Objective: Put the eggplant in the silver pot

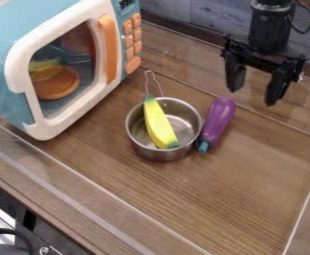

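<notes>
The purple eggplant (216,123) lies on the wooden table, its green stem end toward the front, touching or nearly touching the right side of the silver pot (135,132). A yellow-green banana-like toy (158,122) lies inside the pot, and the thin wire handle sticks out toward the back. My gripper (254,90) hangs above and behind the eggplant, a little to its right, open with its two dark fingers apart and nothing between them.
A teal and white toy microwave (51,60) with an orange dish (58,82) inside stands at the left. A clear raised rim (64,189) borders the wooden table along the front and the right side.
</notes>
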